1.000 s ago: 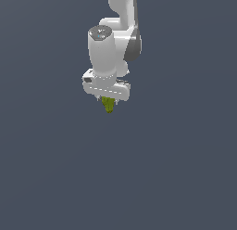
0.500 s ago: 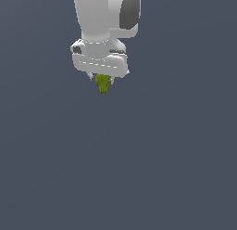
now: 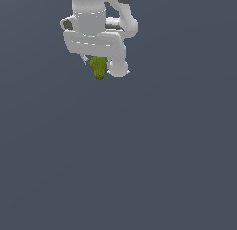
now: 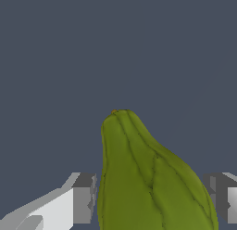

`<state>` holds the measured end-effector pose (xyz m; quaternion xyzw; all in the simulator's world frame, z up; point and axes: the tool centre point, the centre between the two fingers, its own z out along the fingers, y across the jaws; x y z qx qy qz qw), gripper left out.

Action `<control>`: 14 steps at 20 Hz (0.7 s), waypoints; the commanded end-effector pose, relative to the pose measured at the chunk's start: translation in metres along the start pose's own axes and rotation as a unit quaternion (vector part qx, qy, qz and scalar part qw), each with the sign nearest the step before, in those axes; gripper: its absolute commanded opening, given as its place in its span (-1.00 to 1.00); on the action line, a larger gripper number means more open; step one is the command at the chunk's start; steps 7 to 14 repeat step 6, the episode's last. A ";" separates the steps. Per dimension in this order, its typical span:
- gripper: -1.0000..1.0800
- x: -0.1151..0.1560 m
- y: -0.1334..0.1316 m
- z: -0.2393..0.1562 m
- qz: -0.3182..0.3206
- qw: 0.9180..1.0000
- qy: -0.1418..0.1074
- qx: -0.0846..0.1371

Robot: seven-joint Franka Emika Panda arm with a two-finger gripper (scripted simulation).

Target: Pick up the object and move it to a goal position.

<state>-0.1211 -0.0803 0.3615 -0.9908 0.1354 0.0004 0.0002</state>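
The object (image 3: 98, 67) is a small olive-green lump with a ridged, bumpy skin, broad at one end and tapering to a blunt tip with a trace of orange. It sits between the two fingers of the claw (image 3: 99, 67), its narrow end pointing down and away from the claw's body. It is much narrower than the claw.

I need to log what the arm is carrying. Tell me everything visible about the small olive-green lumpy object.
The small olive-green lumpy object is rounded, tapering to a point that aims downward in the exterior view. Its surface is matte and ridged with lengthwise grooves, with a tiny orange fleck at the tip. It hangs below the white gripper, held between the grey fingers, well clear of the plain dark grey ground. Nothing else touches it.
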 end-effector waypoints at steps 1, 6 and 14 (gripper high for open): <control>-1.00 -0.001 0.002 -0.010 0.000 1.000 0.000 0.000; -1.00 -0.001 0.003 -0.016 0.000 1.000 0.000 0.000; -1.00 -0.001 0.003 -0.016 0.000 1.000 0.000 0.000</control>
